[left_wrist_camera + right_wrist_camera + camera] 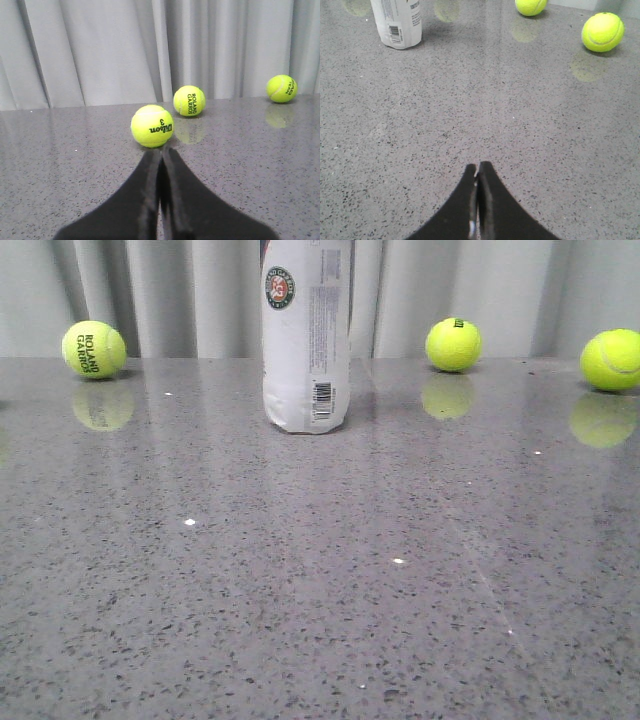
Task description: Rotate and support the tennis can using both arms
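Note:
The tennis can [306,335] stands upright at the back middle of the grey table, white label with a round logo and a barcode facing me; its top is cut off by the frame. The right wrist view shows its lower end [397,24] far ahead of my right gripper [478,167], which is shut with nothing between its fingers. My left gripper [161,150] is also shut and empty, its tips just short of a Wilson tennis ball [151,125]. Neither arm shows in the front view. The can is out of the left wrist view.
Yellow tennis balls lie along the back: one at the left [94,349], two at the right [453,344] [611,360]. A grey curtain [160,295] hangs behind the table. The left wrist view shows two further balls [189,101] [281,88].

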### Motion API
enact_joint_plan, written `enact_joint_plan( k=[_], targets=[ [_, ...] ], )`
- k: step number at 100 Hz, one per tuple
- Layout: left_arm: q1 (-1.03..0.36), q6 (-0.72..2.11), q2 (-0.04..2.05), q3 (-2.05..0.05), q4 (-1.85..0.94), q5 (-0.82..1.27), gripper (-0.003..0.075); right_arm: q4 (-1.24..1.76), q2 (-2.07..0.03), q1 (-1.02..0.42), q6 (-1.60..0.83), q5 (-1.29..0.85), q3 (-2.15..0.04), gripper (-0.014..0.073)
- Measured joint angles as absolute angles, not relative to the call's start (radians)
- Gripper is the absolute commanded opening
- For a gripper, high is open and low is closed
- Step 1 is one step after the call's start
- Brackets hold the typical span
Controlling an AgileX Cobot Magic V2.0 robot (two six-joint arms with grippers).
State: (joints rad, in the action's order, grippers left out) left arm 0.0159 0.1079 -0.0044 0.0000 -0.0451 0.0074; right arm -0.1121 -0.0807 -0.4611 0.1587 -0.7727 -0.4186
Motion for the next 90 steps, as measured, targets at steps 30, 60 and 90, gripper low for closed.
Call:
enact_joint_plan(
  k=[30, 60, 90],
  targets=[
    [0.016, 0.108, -0.004, 0.0, -0.045, 0.007, -0.002, -0.112, -0.081, -0.461, 0.159, -0.773, -0.419, -0.0067],
    [0.016, 0.108, -0.004, 0.0, -0.045, 0.007, -0.002, -0.112, -0.081, -0.461, 0.159, -0.771, -0.419, -0.0067],
    [0.016, 0.106, -0.004, 0.0, -0.045, 0.007, -0.002, -0.165, -0.081, -0.422, 0.159, -0.475, -0.327, -0.0067]
  ],
)
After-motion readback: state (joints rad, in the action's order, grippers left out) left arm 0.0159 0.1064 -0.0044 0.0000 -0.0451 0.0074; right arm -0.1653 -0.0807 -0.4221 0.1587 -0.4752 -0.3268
